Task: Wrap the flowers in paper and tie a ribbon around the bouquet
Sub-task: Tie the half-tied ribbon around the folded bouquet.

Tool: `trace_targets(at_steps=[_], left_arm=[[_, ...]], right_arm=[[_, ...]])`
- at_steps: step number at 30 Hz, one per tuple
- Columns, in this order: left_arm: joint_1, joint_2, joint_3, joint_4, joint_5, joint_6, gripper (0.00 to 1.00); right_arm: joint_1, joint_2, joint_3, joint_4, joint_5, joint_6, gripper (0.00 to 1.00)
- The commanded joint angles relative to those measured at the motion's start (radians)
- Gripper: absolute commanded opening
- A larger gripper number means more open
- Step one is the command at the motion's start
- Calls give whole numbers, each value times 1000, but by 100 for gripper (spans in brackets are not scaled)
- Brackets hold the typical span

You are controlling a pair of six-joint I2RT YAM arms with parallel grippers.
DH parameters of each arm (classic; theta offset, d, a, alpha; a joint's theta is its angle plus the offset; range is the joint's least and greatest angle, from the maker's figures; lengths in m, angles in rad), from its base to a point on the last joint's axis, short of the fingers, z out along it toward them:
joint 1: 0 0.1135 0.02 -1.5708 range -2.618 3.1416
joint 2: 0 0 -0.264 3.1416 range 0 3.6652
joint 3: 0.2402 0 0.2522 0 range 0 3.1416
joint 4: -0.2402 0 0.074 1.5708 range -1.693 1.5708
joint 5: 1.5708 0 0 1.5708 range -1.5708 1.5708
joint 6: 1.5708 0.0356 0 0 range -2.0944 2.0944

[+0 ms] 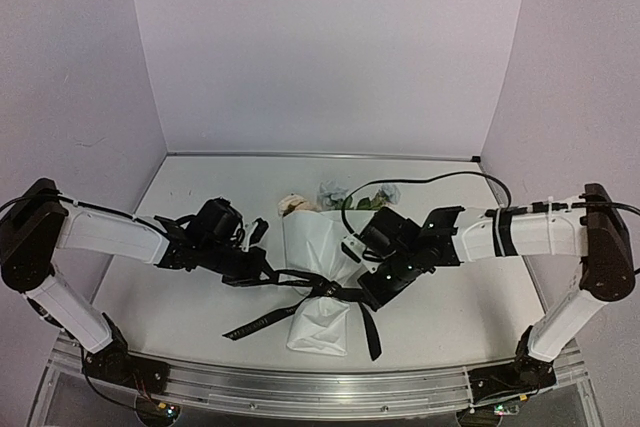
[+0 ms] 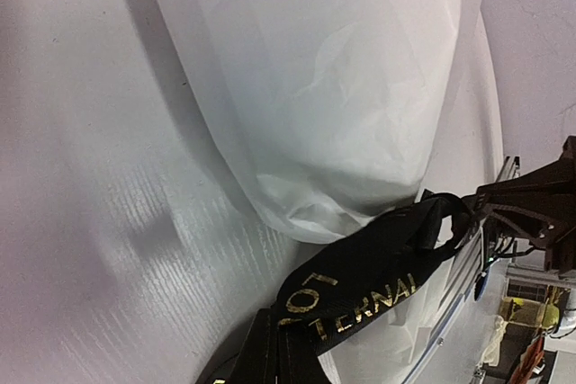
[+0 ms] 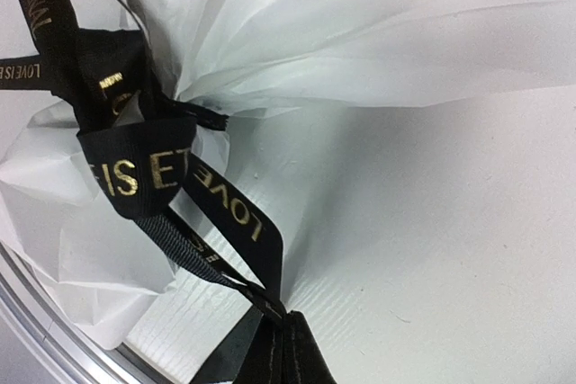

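The bouquet (image 1: 318, 282) lies in the middle of the table, a white paper (image 1: 312, 242) cone with its wide end away from me. Cream and pale blue flowers (image 1: 325, 197) with green leaves poke out of that far end. The black ribbon (image 1: 325, 289) with gold lettering is knotted round the cone's narrow waist. One tail (image 1: 255, 325) trails to the left and another (image 1: 372, 335) hangs toward the front. My left gripper (image 1: 268, 273) (image 2: 274, 352) is shut on the ribbon (image 2: 378, 285) left of the knot. On the other side, my right gripper (image 1: 368, 293) (image 3: 290, 343) is shut on the ribbon (image 3: 229, 209) beside the paper (image 3: 360, 33).
A black cable (image 1: 430, 179) loops over the table behind the right arm. A metal rail (image 1: 320, 389) runs along the near edge between the arm bases. Pale walls close in the back and both sides.
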Motion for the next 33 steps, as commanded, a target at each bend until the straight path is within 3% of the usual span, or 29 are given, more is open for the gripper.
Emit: trace_targets(at_steps=[1, 21, 33], left_arm=[[6, -26, -6, -39, -39, 20, 0], [88, -36, -41, -185, -175, -1, 0], [226, -46, -78, -203, -171, -9, 0]], right_arm=[[-30, -14, 39, -132, 0, -44, 0], [-45, -76, -142, -175, 13, 67, 0], [-23, -108, -162, -248, 51, 82, 0]])
